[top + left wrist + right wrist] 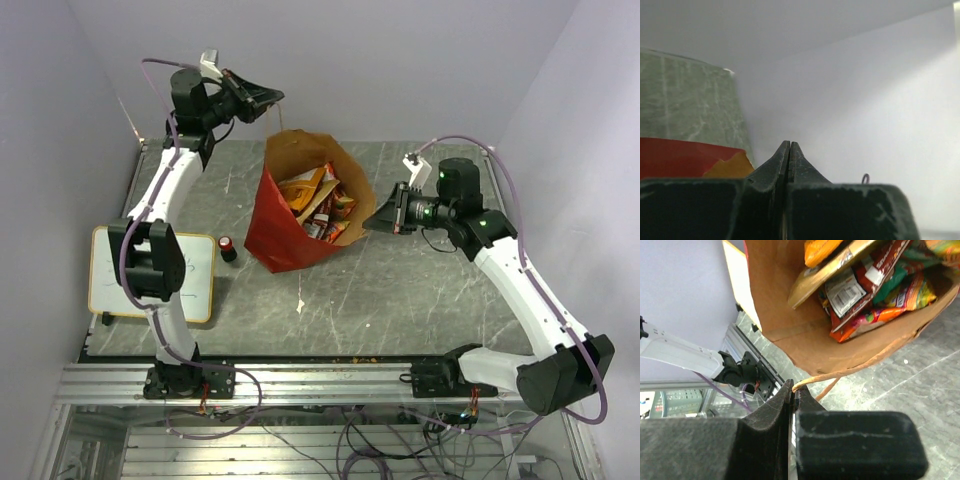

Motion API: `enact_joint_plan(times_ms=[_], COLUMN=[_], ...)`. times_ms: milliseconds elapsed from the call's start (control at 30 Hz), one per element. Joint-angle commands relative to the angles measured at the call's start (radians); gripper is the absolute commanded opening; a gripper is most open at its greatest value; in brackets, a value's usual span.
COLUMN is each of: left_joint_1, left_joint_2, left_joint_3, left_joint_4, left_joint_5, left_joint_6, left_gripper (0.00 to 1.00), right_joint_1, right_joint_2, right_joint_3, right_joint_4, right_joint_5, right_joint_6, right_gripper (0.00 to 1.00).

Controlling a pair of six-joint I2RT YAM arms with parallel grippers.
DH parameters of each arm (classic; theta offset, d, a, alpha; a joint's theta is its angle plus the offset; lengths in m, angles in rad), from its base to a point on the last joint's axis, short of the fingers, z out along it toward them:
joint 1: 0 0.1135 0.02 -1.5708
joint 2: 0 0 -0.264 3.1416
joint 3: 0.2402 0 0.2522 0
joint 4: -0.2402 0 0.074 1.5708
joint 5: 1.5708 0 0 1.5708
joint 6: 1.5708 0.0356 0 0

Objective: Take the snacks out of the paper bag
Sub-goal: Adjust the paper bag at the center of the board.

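Your right gripper (792, 390) was pinched on one cord handle (812, 380), and your left gripper (790, 150) was clamped high on the second handle (281, 115). Between them the single paper bag (275, 225) stood on the table (420, 290), long axis upright, mouth skyward. Snacks (318, 200) lay inside, at least four, the exact count hidden.

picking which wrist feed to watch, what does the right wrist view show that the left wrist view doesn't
Only the right wrist view: the snacks lying inside the open paper bag, its brown lining, and a cord handle pinched in the shut right tool. Only the left wrist view: the shut left tool, a curl of cord beside it, and the far edge of the table meeting the wall. Both: part of the paper bag, the grey marbled table and pale wall.
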Motion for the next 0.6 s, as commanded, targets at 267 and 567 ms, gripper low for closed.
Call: enact_joint_plan(times_ms=[267, 567], left_joint_1=[-0.083, -0.158], left_joint_2=[-0.074, -0.224], left_joint_3=[-0.056, -0.225], left_joint_4=[0.298, 0.247], left_joint_5=[0.183, 0.145], left_joint_6=[-0.066, 0.008], left_gripper=[0.07, 0.07], right_joint_1=[0.0, 0.001], right_joint_2=[-0.103, -0.149], right_joint_3=[-0.112, -0.065], right_joint_4=[-0.196, -0.43], right_joint_5=[0.033, 0.266], right_joint_6=[-0.081, -0.14], right_gripper=[0.02, 0.44])
